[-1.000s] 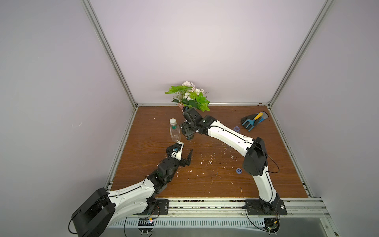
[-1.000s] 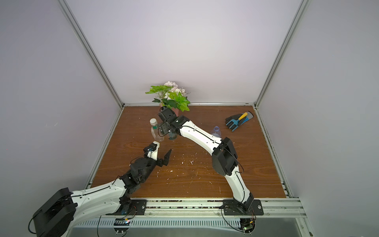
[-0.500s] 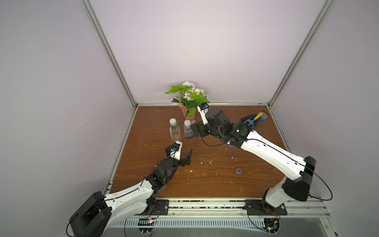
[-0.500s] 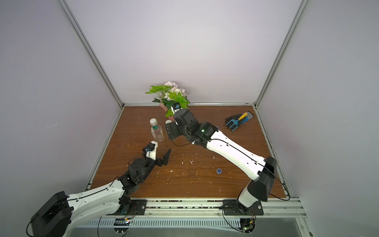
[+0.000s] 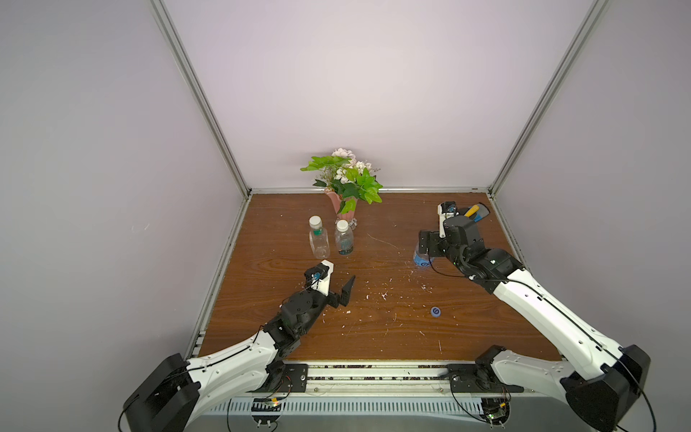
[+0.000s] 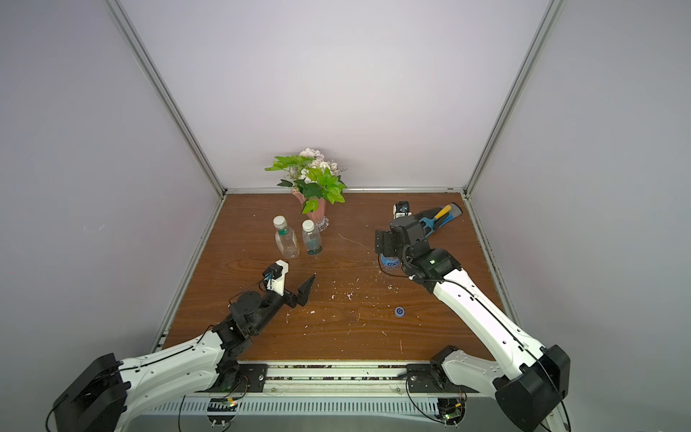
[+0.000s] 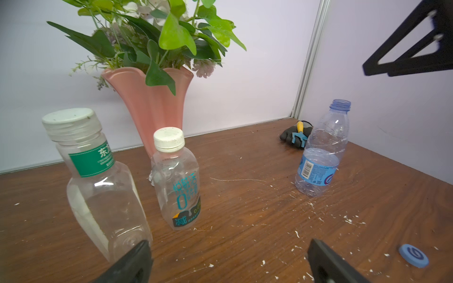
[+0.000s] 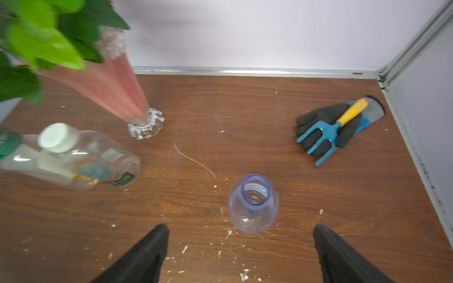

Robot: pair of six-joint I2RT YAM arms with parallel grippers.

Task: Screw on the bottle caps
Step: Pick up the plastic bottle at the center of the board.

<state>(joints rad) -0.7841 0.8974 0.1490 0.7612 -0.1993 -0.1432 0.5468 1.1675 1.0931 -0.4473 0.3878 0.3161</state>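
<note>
**Right arm swings from vase side to uncapped bottle**

Right gripper now hangs just above the blue-labelled bottle, jaws wide, nothing held. The bottle's neck is bare. Blue cap lies flat on the table, well apart from that bottle. Left gripper is wide and empty, near the square bottle and the dark-labelled bottle. Both wear white caps and stand by the vase.

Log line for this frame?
left hand open | right hand open by uncapped blue-labelled clear plastic bottle | round blue plastic cap loose on table
</note>
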